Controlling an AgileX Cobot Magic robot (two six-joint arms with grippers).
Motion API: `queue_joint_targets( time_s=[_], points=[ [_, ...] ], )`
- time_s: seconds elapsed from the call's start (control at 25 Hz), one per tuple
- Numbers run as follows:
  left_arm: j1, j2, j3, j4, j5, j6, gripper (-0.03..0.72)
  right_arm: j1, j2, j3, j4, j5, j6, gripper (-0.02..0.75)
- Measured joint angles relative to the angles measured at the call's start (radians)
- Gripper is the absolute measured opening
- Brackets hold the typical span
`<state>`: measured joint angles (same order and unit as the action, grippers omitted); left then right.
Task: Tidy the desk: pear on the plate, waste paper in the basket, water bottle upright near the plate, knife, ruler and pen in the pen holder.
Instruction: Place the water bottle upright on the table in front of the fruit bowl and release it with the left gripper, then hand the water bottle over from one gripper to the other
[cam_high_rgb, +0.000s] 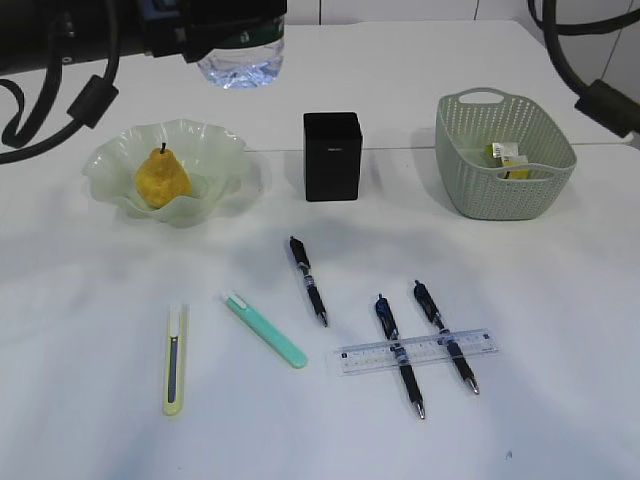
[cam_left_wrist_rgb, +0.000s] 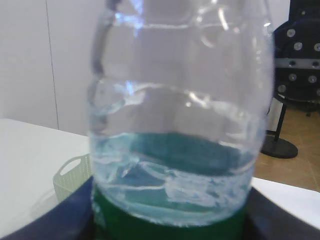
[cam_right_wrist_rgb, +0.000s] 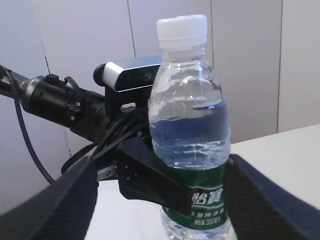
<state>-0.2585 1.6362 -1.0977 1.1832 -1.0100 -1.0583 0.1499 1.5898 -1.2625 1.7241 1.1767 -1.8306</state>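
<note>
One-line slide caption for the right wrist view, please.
Left gripper clamps an upright, capped water bottle at its green label, seen beyond the right gripper's open fingers.

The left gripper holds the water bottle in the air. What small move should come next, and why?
Probably lower the water bottle straight down onto the table just behind the plate. The left gripper holds it upright by the label, clear of the table, and the pear already sits on the plate.

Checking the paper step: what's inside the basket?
Inside the basket, yellow-and-white crumpled paper lies against the far right wall. The near wall hides the floor beneath it.
</note>
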Motion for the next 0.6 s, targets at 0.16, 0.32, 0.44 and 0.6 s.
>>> queue_joint_targets(
  time_s=[0.16,0.32,0.44,0.6],
  points=[
    [0.002,0.001,0.0,0.011,-0.002,0.0,0.381,0.0,0.0,0.0,-0.009,0.0,0.002,0.577],
    [0.002,0.001,0.0,0.013,-0.002,0.0,0.381,0.0,0.0,0.0,-0.011,0.0,0.002,0.576],
    [0.002,0.001,0.0,0.014,-0.002,0.0,0.381,0.0,0.0,0.0,-0.02,0.0,0.002,0.577],
    [0.002,0.001,0.0,0.014,-0.002,0.0,0.381,0.0,0.0,0.0,-0.083,0.002,0.002,0.577]
  ],
)
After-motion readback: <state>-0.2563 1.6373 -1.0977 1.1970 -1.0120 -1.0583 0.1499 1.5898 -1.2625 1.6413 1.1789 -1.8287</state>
